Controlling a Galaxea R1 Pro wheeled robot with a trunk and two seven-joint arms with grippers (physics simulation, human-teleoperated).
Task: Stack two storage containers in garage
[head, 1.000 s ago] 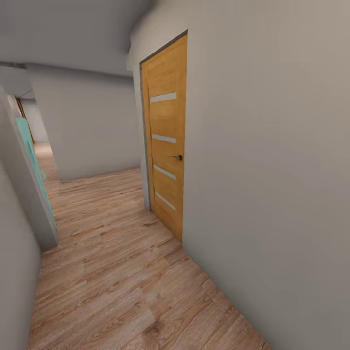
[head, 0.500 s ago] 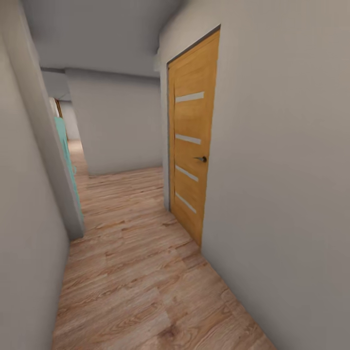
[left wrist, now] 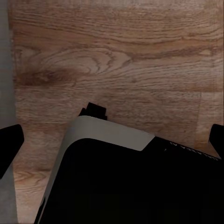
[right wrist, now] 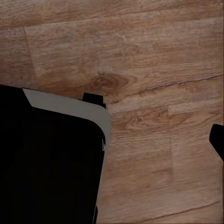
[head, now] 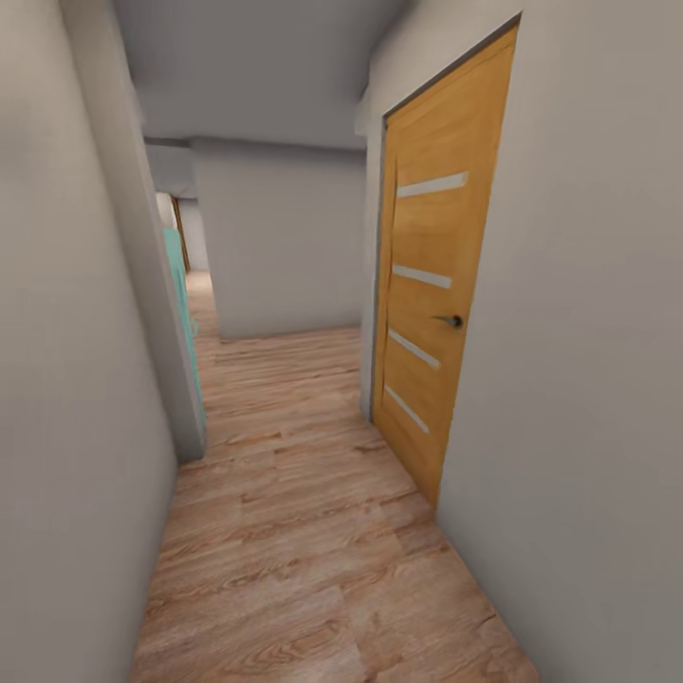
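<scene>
- One orange wooden door (head: 432, 313) stood shut in the right wall.
- Four pale horizontal strips (head: 432, 184) crossed that door.
- One dark door handle (head: 452, 322) showed on it.
- One teal panel (head: 180, 294) showed at the left wall's corner.
- One wood plank floor (head: 304, 550) ran down the corridor.

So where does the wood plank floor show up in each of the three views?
Head view: the wood plank floor runs down the hallway between grey walls, past the orange door.
Left wrist view: planks lie beyond the robot's dark base.
Right wrist view: planks lie beside that base.
Shared landmark: the plank grain itself.
</scene>
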